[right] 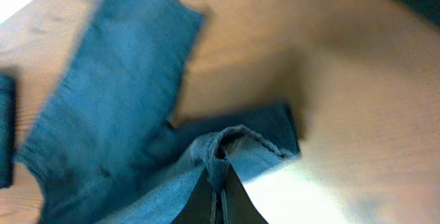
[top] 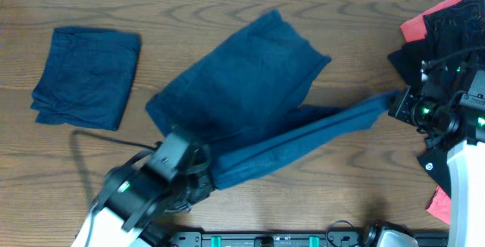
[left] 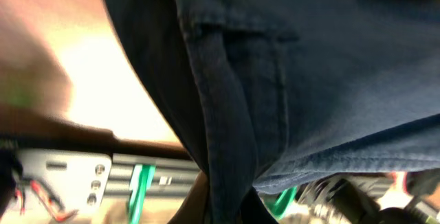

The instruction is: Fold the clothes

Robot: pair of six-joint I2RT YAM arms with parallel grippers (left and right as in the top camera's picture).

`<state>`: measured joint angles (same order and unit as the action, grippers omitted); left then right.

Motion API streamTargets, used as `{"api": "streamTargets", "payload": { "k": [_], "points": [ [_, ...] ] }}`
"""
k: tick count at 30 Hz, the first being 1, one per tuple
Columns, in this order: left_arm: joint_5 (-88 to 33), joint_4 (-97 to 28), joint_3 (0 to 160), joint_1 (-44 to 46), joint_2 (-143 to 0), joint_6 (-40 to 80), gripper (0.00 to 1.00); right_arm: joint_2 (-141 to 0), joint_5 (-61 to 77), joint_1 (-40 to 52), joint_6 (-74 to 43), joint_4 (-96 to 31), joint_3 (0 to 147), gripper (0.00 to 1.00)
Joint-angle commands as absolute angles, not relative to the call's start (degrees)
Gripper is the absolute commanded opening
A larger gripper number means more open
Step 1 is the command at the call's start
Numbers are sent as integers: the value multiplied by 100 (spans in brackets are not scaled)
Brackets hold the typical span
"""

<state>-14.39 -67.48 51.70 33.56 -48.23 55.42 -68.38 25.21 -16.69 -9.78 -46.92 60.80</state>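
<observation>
**Step in hand:** first fold of the shorts (top: 250,88).

**Position:** The shorts lie at mid-desk (top: 356,194). Their near edge appears raised and is drawn taut between both claws. The rest of the cloth rests flat beyond that edge.

**Claws:**
- The left claw (top: 203,175) is closed on the near-left corner of the shorts.
- The right claw (top: 394,104) is closed on the right end of the shorts. The wrist view shows cloth bunched between its fingertips (right: 203,203).

**Other items:**
- A folded piece (top: 87,76) lies well apart, left of the shorts.
- A pile (top: 447,27) of black and coral pieces lies right of the shorts, past the right claw.

**Next move, as judged:**
1. Carry the held edge over the flat part of the shorts, moving both claws together with the edge taut.
2. Lower the held edge onto the far edge.
3. Release.

Uneven travel would likely skew the fold. Slack would let the floppy cloth sag and crease.
</observation>
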Motion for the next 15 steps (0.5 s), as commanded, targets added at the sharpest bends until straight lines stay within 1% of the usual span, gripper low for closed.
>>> {"api": "streamTargets", "payload": {
  "k": [1,6,10,15],
  "points": [
    [373,-6934,5074,3105,-4195,5533,6,-6713,1597,-1612,-803,-4108,6578,1],
    [1791,-6152,5074,2897,-3881,5537,6,-7229,1470,-738,-652,-3787,7323,1],
    [2047,-5774,5074,2657,-4222,5537,6,-7979,1184,-119,-574,-3468,7942,1],
    [2045,-5592,5074,2154,-5030,5859,6,-9026,1020,432,-373,-2606,8530,1]
  ]
}}
